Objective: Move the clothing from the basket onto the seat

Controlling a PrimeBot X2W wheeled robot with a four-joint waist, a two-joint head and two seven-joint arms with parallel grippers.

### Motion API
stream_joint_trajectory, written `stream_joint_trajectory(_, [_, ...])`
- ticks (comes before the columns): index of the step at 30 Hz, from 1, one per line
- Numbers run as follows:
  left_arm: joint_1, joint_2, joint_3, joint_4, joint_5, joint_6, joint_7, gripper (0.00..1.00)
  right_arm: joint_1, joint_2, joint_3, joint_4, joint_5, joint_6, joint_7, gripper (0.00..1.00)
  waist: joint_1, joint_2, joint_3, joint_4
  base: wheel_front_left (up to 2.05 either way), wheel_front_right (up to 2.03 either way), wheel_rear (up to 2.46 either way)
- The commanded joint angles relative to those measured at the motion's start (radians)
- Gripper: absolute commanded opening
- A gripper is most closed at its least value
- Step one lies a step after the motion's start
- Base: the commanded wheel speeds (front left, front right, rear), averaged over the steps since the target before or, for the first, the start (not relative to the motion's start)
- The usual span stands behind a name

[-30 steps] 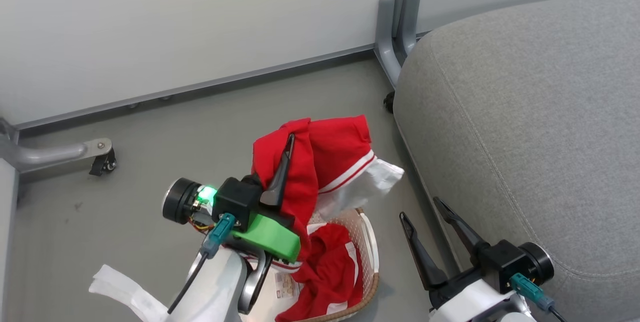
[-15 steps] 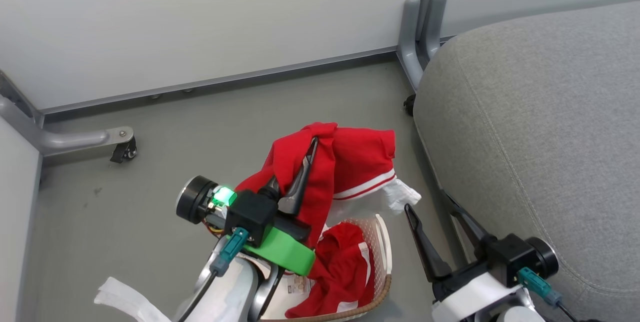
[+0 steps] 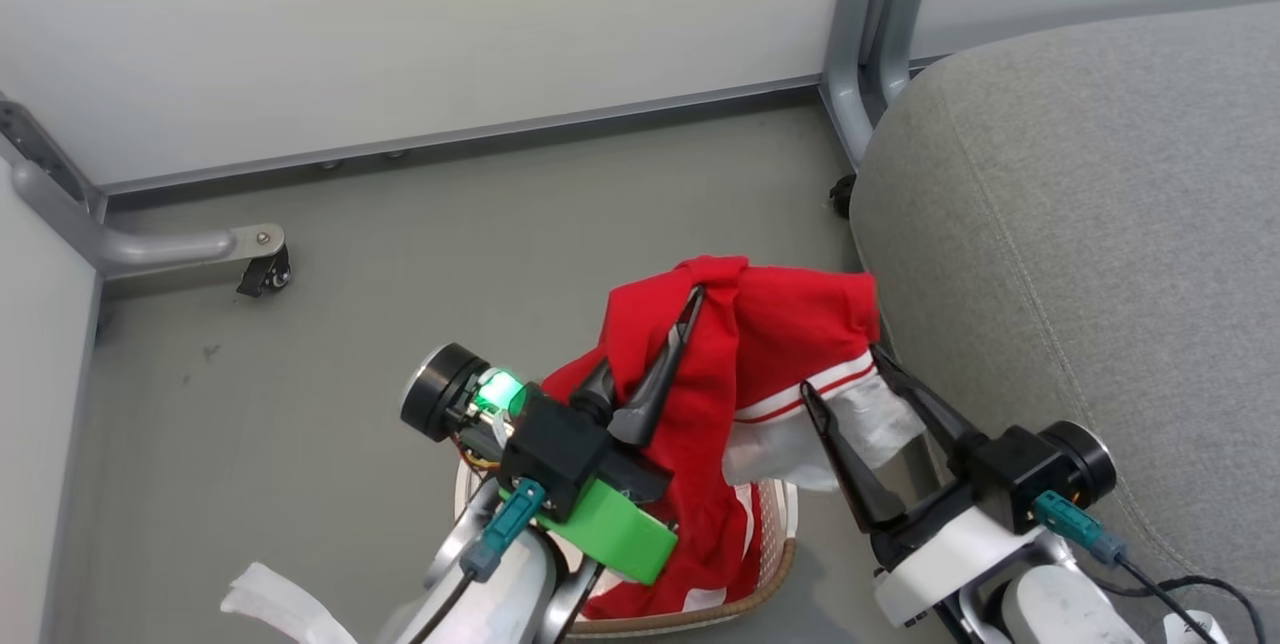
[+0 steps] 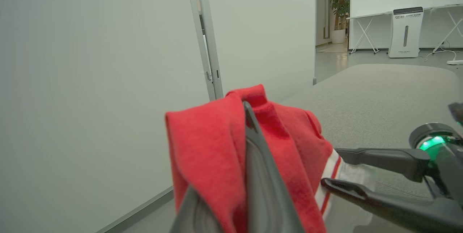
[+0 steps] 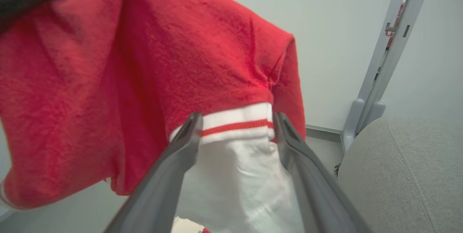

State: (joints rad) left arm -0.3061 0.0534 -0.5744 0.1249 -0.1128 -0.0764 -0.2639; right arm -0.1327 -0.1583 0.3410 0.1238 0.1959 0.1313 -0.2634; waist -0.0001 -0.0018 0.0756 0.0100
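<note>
Left gripper point(image 3: 684, 316) clamped on red clothing point(image 3: 780, 334), held above basket point(image 3: 775, 579). Right gripper point(image 3: 840, 371) spread wide, straddling its white trim beside seat point(image 3: 1100, 224).

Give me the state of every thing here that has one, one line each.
left gripper, shut on the red garment
right gripper, open, fingers astride the garment's white trim
red garment, lifted above the basket, hanging
basket, on the floor, red fabric inside
seat, no clothing on it yet
</note>
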Motion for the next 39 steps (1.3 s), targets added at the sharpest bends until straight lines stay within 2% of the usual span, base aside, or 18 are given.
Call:
stream_joint_trajectory(1, [-0.015,-0.001,-0.004,-0.012,0.002,0.001,-0.001,0.0,-0.015,-0.02,0.003,0.002,0.014,-0.001,-0.002,1.0,0.0001,0.0018,0.013,0.009,0.0,0.0,0.0])
stream_joint_trajectory(12, [-0.028,-0.002,-0.049,-0.035,-0.01,0.005,-0.001,0.0,-0.082,-0.124,0.214,0.002,0.217,-0.001,-0.002,1.0,0.0001,0.0018,0.028,0.022,0.0,0.0,0.0])
stream_joint_trajectory(21, [-0.033,-0.003,-0.069,-0.031,-0.035,0.001,-0.001,0.0,-0.111,-0.134,0.292,-0.019,0.272,-0.001,-0.002,1.0,0.0001,0.0018,0.029,0.021,0.0,0.0,0.0])
stream_joint_trajectory(22, [-0.035,-0.003,-0.071,-0.03,-0.037,-0.001,-0.001,0.0,-0.112,-0.137,0.305,-0.015,0.273,-0.001,-0.002,0.96,0.0001,0.0018,0.029,0.019,0.0,0.0,0.0])
stream_joint_trajectory(23, [-0.036,-0.003,-0.072,-0.03,-0.038,-0.001,-0.001,0.0,-0.115,-0.139,0.312,-0.013,0.275,-0.001,-0.002,0.78,0.0001,0.0018,0.029,0.019,0.0,0.0,0.0])
stream_joint_trajectory(24, [-0.038,-0.003,-0.075,-0.029,-0.041,-0.001,-0.001,0.0,-0.12,-0.139,0.318,-0.013,0.279,-0.001,-0.002,0.49,0.0001,0.0018,0.03,0.017,0.0,0.0,0.0])
stream_joint_trajectory(25, [-0.039,-0.003,-0.077,-0.028,-0.042,-0.001,-0.001,0.0,-0.122,-0.14,0.322,-0.012,0.282,-0.001,-0.002,0.35,0.0001,0.0018,0.031,0.017,0.0,0.0,0.0])
stream_joint_trajectory(26, [-0.04,-0.003,-0.079,-0.026,-0.042,-0.001,-0.001,0.0,-0.126,-0.144,0.333,-0.011,0.279,-0.001,-0.002,0.0,0.0001,0.0018,0.032,0.016,0.0,0.0,0.0])
stream_joint_trajectory(39, [-0.052,-0.001,-0.08,0.014,-0.044,0.013,-0.001,0.0,-0.122,-0.152,0.336,-0.025,0.27,-0.001,-0.002,0.0,0.0001,0.0018,0.046,0.004,0.0,0.0,0.0])
